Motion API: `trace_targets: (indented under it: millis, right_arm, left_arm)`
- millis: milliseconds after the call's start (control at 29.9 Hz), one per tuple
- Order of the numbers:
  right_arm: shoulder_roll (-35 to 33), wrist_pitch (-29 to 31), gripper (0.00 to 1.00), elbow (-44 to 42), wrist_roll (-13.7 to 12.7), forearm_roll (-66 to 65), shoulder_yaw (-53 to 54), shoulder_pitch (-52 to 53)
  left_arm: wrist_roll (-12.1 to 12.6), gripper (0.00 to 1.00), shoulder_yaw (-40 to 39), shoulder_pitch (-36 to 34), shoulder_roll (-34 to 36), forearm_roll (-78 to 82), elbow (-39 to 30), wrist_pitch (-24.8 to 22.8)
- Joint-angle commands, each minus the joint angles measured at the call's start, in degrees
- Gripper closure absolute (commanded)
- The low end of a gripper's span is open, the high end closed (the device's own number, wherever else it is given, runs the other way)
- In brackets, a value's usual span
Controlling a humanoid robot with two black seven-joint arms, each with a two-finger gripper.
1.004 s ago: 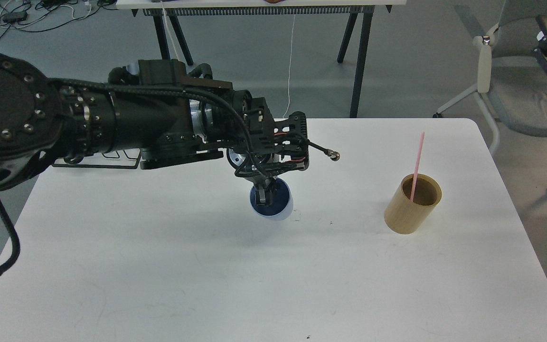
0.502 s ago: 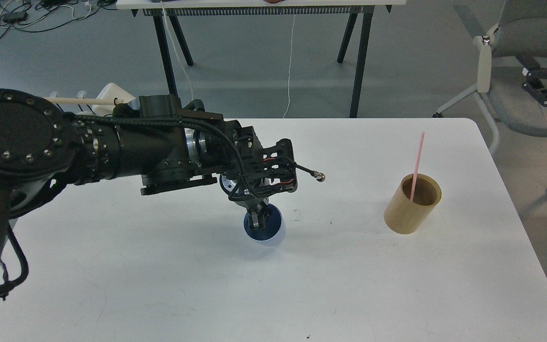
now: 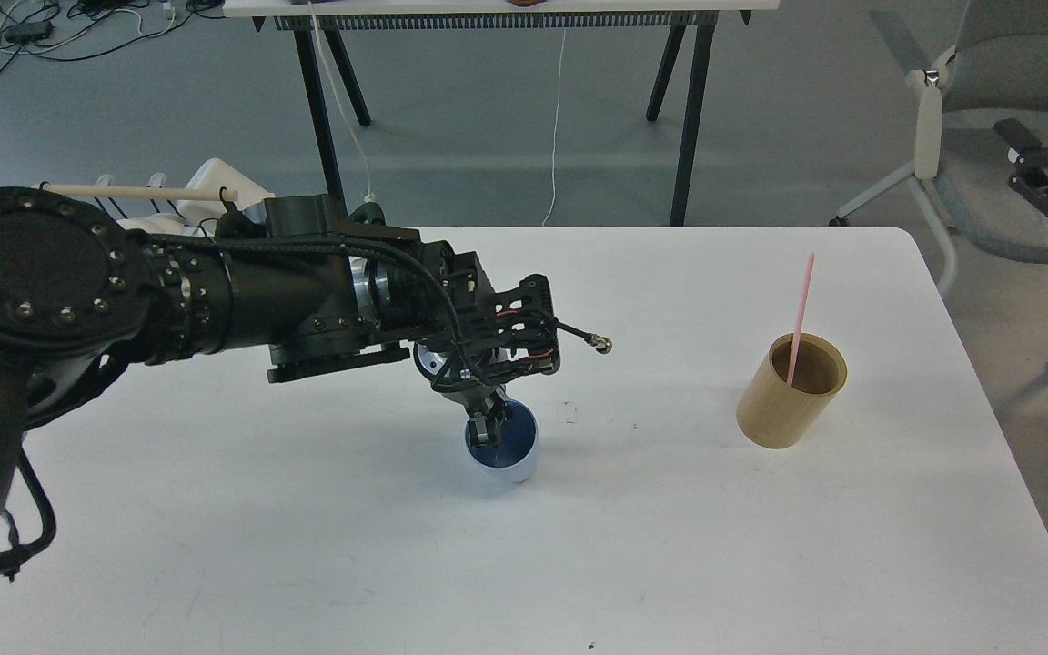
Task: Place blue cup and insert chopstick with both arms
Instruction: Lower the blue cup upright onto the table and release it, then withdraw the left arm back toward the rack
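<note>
Placing step: left pincer [image 3: 488,429] pinched blue cup [image 3: 504,448] rim at desk [image 3: 306,546]; next, release; chopstick [image 3: 798,318] far right.

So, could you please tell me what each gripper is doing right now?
Left gripper: closed on the blue cup rim.
Right gripper: open and empty.

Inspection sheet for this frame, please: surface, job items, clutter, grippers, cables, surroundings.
Surface: white table, faint scuffs.
Job's things: blue cup upright near centre; pink chopstick leaning in the tan holder.
Clutter: wire rack with wooden rod at the far left edge.
Grippers: left gripper pinching the cup's rim; right gripper off the table, open and empty.
Cables: black hose along the left arm; cords on the floor.
Surroundings: grey chair, trestle-leg table.
</note>
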Motion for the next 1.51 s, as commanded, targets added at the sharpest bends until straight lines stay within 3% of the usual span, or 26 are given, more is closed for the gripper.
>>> trace_targets:
  millis: [0, 134, 469, 736, 1171, 1472]
  right_arm:
    - [0.1, 0.0, 0.0, -0.1, 0.0, 0.0, 0.2, 0.0]
    - [0.1, 0.0, 0.0, -0.1, 0.0, 0.0, 0.2, 0.0]
    - [0.2, 0.0, 0.0, -0.1, 0.0, -0.1, 0.1, 0.0]
    - [0.6, 0.0, 0.0, -0.2, 0.0, -0.2, 0.1, 0.1]
    - [0.5, 0.0, 0.0, -0.4, 0.0, -4.1, -0.6, 2.1]
    - [0.5, 0.0, 0.0, -0.2, 0.0, -4.6, -0.6, 2.5]
  left_arm:
    - [0.0, 0.9, 0.0, 0.6, 0.0, 0.0, 0.1, 0.0]
    - [0.0, 0.89, -0.4, 0.5, 0.0, 0.0, -0.1, 0.0]
    - [0.0, 0.7, -4.1, 0.8, 0.0, -0.6, 0.7, 0.0]
    - [0.0, 0.62, -7.2, 2.3, 0.0, -0.5, 4.1, 0.0]
    - [0.0, 0.33, -18.5, 4.4, 0.0, -0.6, 4.8, 0.0]
    - [0.0, 0.21, -21.7, 5.6, 0.0, -2.8, 5.3, 0.0]
